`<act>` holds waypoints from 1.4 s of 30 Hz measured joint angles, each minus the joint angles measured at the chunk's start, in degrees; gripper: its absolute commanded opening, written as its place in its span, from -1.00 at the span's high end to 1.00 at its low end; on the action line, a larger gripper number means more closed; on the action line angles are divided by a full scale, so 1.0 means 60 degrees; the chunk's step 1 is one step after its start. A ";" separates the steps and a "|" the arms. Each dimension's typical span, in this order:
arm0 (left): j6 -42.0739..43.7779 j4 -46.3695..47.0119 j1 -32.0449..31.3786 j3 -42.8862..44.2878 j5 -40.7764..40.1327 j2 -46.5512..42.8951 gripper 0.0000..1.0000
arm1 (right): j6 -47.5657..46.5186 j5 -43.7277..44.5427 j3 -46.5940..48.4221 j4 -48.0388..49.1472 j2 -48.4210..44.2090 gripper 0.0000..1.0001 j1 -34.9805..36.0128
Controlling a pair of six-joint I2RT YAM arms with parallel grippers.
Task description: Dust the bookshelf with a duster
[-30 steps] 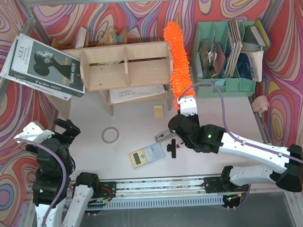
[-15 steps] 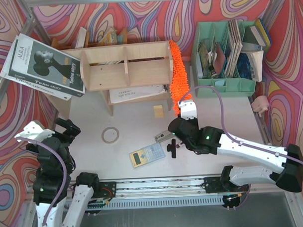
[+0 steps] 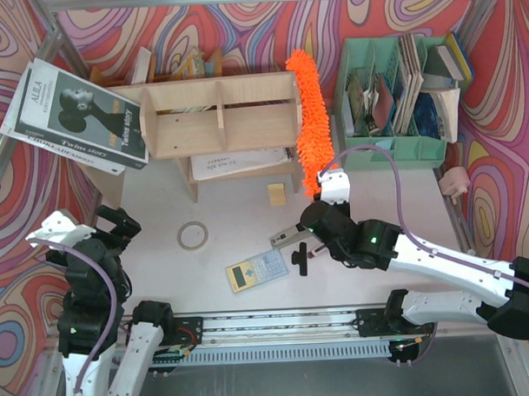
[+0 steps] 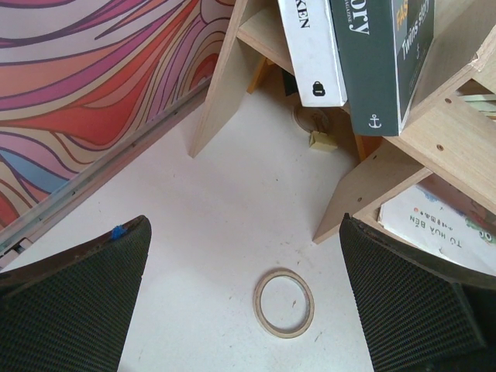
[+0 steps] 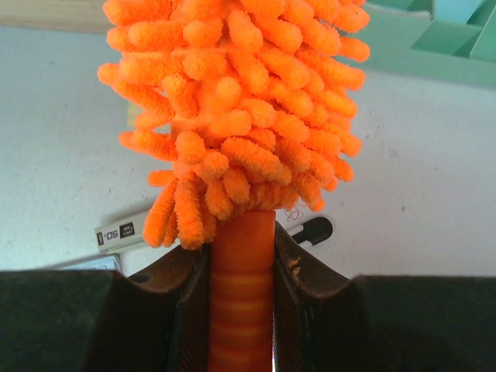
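Observation:
The light plywood bookshelf (image 3: 218,113) stands at the back centre; its legs and books also show in the left wrist view (image 4: 442,124). The fluffy orange duster (image 3: 309,118) rises along the shelf's right end panel, its tip at the shelf's top right corner. My right gripper (image 3: 322,189) is shut on the duster's ribbed orange handle (image 5: 242,294), just below the fluffy head (image 5: 232,101). My left gripper (image 3: 118,226) hangs open near the front left, over bare table, with nothing between its fingers (image 4: 77,302).
A mint-green file organiser (image 3: 391,98) stands right of the duster. On the table lie a tape ring (image 3: 193,235) (image 4: 284,302), a calculator (image 3: 257,270), a wooden block (image 3: 276,194) and a black marker (image 3: 301,259). A large book (image 3: 75,113) leans at the shelf's left.
Half a second ago the duster head sat lower, against the shelf's right end panel. It has since swung back up and slightly right. The left arm has not moved.

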 measured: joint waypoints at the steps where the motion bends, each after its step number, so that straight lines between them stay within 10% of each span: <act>1: 0.0000 0.0000 0.0000 0.0000 0.0000 0.0004 -0.97 | 0.0069 -0.0047 -0.0109 0.0018 0.0007 1.00 0.0000; 42: 0.0000 0.0004 0.0058 0.0000 0.0069 0.0058 -0.97 | 0.1395 -0.0834 -0.0747 0.0044 0.0630 1.00 -0.0011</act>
